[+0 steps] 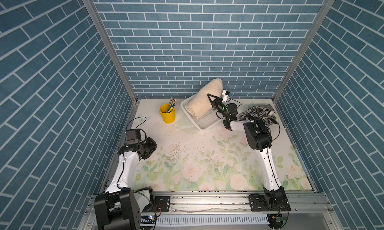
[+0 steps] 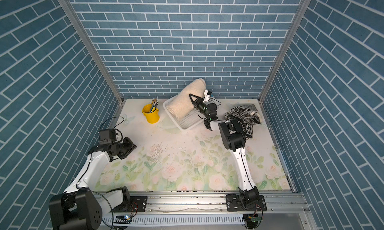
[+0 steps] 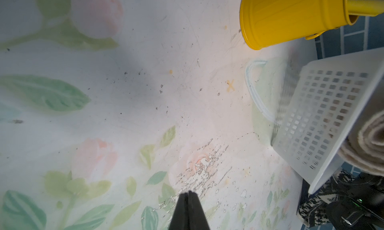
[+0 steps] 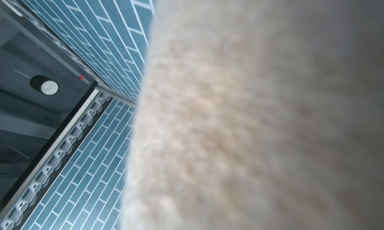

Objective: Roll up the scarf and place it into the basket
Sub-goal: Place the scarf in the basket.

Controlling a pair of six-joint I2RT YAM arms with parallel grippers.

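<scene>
1. Rolling looks done: the scarf (image 1: 204,100) is a tight beige roll.
2. It lies slantwise in the basket (image 1: 208,120), with its low end inside and its high end jutting out over the far rim.
3. The right end effector (image 1: 212,100) sits against the roll's side; I cannot tell whether it grips the cloth.
4. The left end effector (image 3: 188,193) is closed and empty, well apart over the counter (image 1: 207,166).
5. What is left, I judge: settle the roll fully inside and withdraw.

Beige scarf (image 1: 204,98), white basket (image 1: 205,122), yellow bucket (image 1: 168,114)
</scene>
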